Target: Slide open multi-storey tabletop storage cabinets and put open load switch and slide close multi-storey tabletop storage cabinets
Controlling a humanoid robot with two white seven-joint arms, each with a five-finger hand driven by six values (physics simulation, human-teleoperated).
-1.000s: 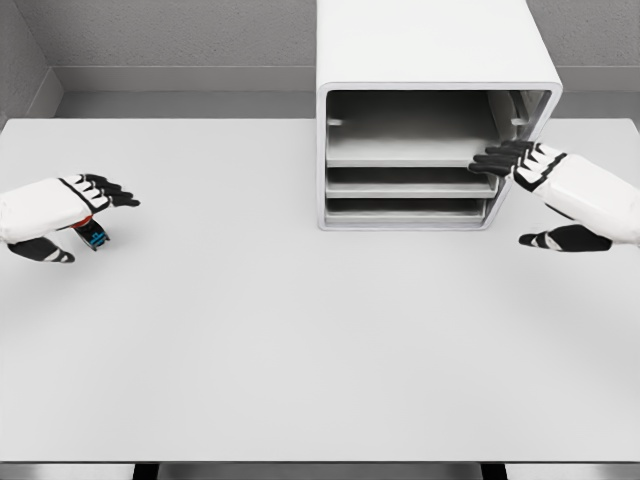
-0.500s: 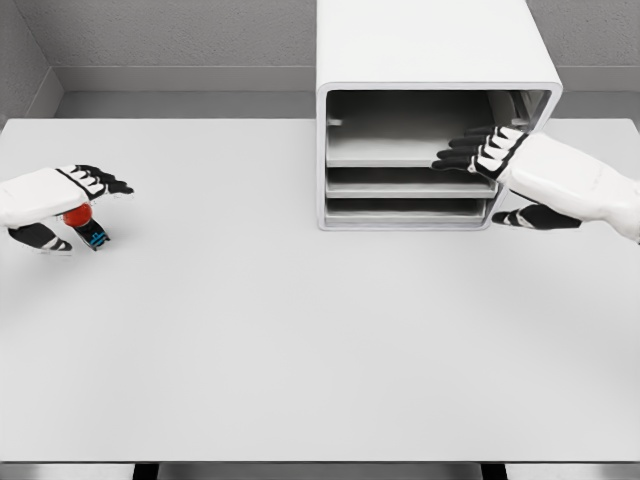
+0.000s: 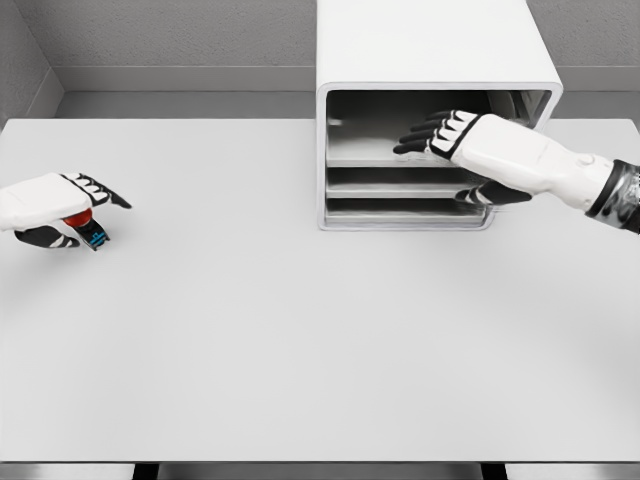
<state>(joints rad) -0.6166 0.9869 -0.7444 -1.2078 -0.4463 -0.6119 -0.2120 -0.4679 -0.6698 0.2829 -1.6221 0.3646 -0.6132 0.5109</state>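
Note:
The load switch (image 3: 88,232), small with a red knob and a blue and black body, lies at the table's far left. My left hand (image 3: 95,220) hovers right over it, fingers stretched past it and thumb on its near side, without a clear grip. The white multi-storey cabinet (image 3: 430,50) stands at the back, right of the middle, with three shallow trays showing in its front. My right hand (image 3: 436,165) reaches into the top level: its fingers lie spread over the top tray (image 3: 370,150) and its thumb hangs in front of the middle tray (image 3: 400,188).
The white table (image 3: 300,320) stretches wide in front of the cabinet, between the two hands. A grey wall runs behind the table, and a side wall closes the far left corner.
My right hand has moved left and forward from the cabinet's right edge into the top level. My left hand has dropped a little lower over the switch, which has stayed in place.

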